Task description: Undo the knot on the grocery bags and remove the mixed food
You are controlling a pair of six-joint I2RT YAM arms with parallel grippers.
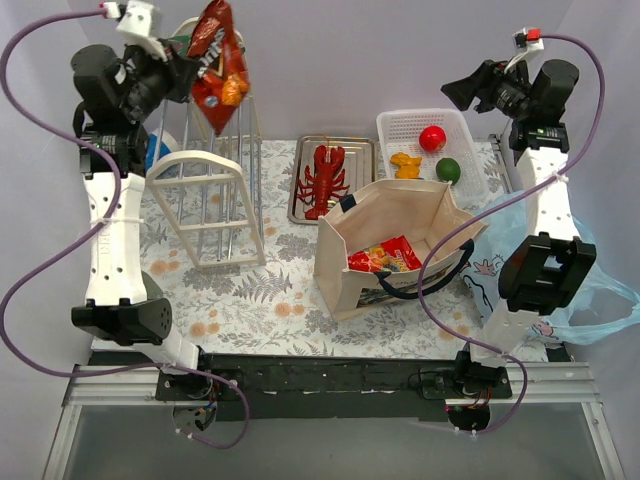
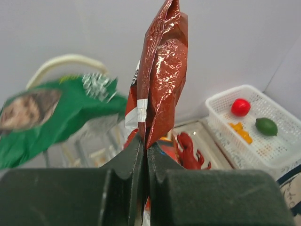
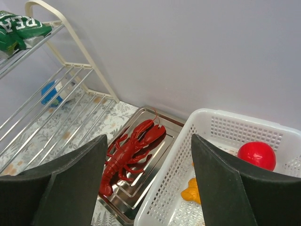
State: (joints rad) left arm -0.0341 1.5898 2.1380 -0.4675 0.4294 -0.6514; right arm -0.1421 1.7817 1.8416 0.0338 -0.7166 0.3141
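My left gripper (image 1: 188, 72) is shut on the edge of the orange-red Doritos chip bag (image 1: 218, 65), held high over the rack; the wrist view shows the fingers pinching the bag (image 2: 162, 70). The green snack bag (image 2: 47, 115) lies on the rack's top shelf. My right gripper (image 1: 462, 90) is open and empty, raised above the white basket. The red lobster (image 1: 323, 178) lies on a steel tray (image 1: 355, 146). The red apple (image 1: 432, 138) and the green fruit (image 1: 447, 169) lie in the basket. The beige tote (image 1: 400, 212) stands open with a red snack packet (image 1: 385, 258) inside. The light-blue plastic bag (image 1: 600, 290) lies at the right.
A cream wire rack (image 1: 205, 195) stands at the left, with a blue-and-white carton (image 1: 155, 152) behind it. The white slotted basket (image 1: 400, 125) at the back right also holds an orange piece (image 1: 405, 164). The lobster (image 3: 131, 153) and the basket (image 3: 178, 169) show in the right wrist view.
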